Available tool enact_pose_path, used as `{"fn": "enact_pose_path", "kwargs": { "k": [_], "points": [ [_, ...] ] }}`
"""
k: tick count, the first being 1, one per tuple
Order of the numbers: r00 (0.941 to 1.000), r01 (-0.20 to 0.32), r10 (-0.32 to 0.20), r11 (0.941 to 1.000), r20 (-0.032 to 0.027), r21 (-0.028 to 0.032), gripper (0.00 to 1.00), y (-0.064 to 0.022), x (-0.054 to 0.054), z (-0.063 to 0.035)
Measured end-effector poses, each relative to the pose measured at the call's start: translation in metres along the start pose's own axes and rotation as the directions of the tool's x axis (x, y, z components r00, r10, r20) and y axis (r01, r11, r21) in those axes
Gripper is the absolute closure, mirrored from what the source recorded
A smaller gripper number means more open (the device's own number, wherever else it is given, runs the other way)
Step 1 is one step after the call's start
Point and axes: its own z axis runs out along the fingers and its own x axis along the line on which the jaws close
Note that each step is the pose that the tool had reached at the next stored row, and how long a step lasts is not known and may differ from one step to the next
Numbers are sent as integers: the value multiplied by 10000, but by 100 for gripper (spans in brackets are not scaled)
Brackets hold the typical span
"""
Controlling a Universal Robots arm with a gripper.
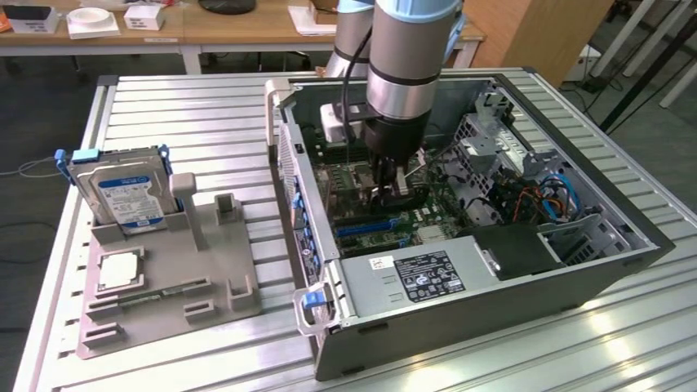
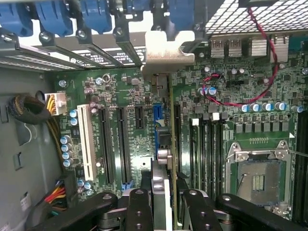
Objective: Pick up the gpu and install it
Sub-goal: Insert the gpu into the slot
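Green motherboard (image 2: 139, 159) lies inside the open computer case (image 1: 523, 302). The gripper (image 2: 163, 197) is squeezed tight on the gpu (image 2: 171, 125). The gpu stands on its thin edge over the slots, with its silver end plate (image 2: 166, 53) by the back wall.

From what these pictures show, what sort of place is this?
Probably a robotics lab or test workshop: a robot arm holds the gpu inside an open computer case on a slatted metal table, with a parts fixture beside it and desks behind.
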Motion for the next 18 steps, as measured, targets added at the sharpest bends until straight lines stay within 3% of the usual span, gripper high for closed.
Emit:
{"fn": "enact_pose_path", "kwargs": {
  "k": [18],
  "points": [
    [9997, -236, 236, 9997, -22, -17, 71, 19, 69, 49]
  ]
}}
